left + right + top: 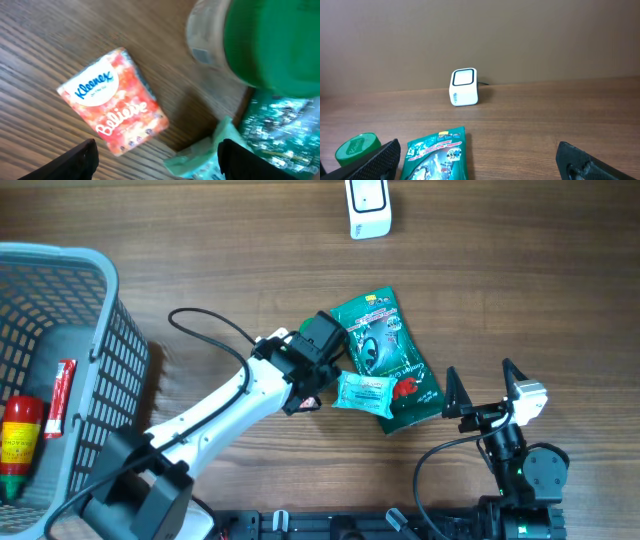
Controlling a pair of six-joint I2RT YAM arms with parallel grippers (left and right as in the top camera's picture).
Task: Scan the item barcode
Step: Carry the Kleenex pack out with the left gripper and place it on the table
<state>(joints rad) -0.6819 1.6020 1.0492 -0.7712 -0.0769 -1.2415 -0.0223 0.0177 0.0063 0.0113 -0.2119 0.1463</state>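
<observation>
Wood table (200,260) | tissue pack (112,100) is laid flat at centre, label up, just released | left gripper (157,150) is spread wide over it, having just put it down | right gripper (480,372) is parked spread, near right | scanner (368,208) is set far, window facing near

Soft, even light, faint shadows (green lid (272,45) blurred close-up).

bare wood lies open between the scanner (369,208) at the far edge and the green packet (385,350) at mid-table, and all down the right side. the basket (125,370) walls off the left. the left arm (225,405) slants across the near middle.
</observation>
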